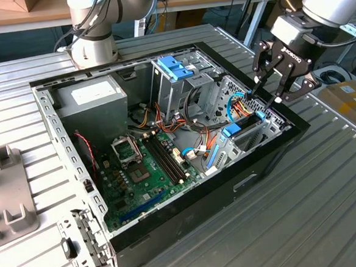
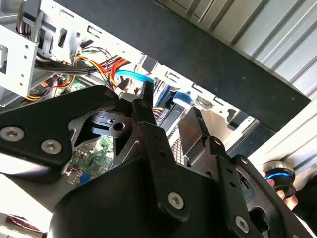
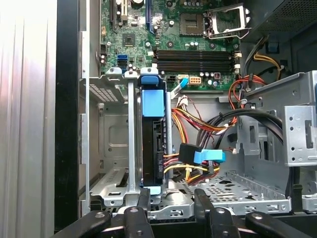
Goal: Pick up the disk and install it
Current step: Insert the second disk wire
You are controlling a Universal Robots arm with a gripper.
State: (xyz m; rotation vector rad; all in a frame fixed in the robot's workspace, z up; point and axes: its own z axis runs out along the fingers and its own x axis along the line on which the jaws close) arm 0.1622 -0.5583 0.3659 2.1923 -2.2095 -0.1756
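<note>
Disk (image 3: 152,144), blue-bracketed, stands on edge in the metal drive cage (image 3: 111,148) at the open computer case's (image 1: 271,154) corner, apparently seated, while the gripper (image 1: 272,96) hovers just above it, fingers (image 3: 203,203) spread and grasping nothing.

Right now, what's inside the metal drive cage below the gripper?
The disk stands on edge in the drive cage, its light blue bracket facing up, with the open gripper above it. The slot beside it looks empty. The disk's lower end and connectors are hidden by the cage.
</note>
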